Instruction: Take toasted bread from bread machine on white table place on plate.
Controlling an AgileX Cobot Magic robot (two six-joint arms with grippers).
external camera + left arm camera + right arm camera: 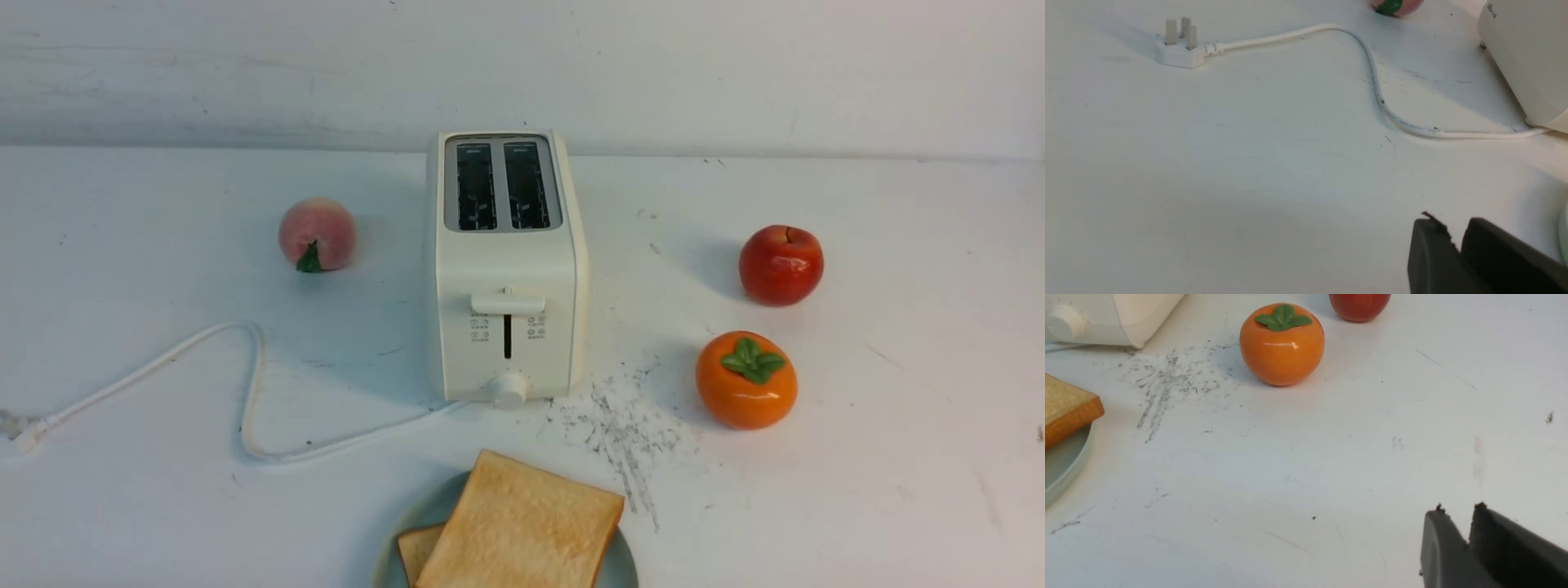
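Two slices of toasted bread lie stacked on the plate (pixel 426 510) at the front edge of the white table (pixel 898 490); the upper slice (pixel 522 531) covers most of the lower slice (pixel 419 551). The bread machine (pixel 506 269) stands behind them, both slots dark and empty, lever up. Neither arm shows in the front view. My left gripper (pixel 1455 228) hovers over bare table near the plate's rim (pixel 1564 232), jaws a narrow gap apart, holding nothing. My right gripper (pixel 1459 516) hangs over bare table too, away from the toast (pixel 1065 408) and plate (pixel 1061 465), slightly open and empty.
The toaster's white cord (pixel 245 392) loops across the left of the table to a plug (pixel 1180 49). A peach (pixel 317 234) sits left of the toaster. A red apple (pixel 781 265) and an orange persimmon (pixel 745 380) sit to its right, beside grey scratch marks (pixel 624 429).
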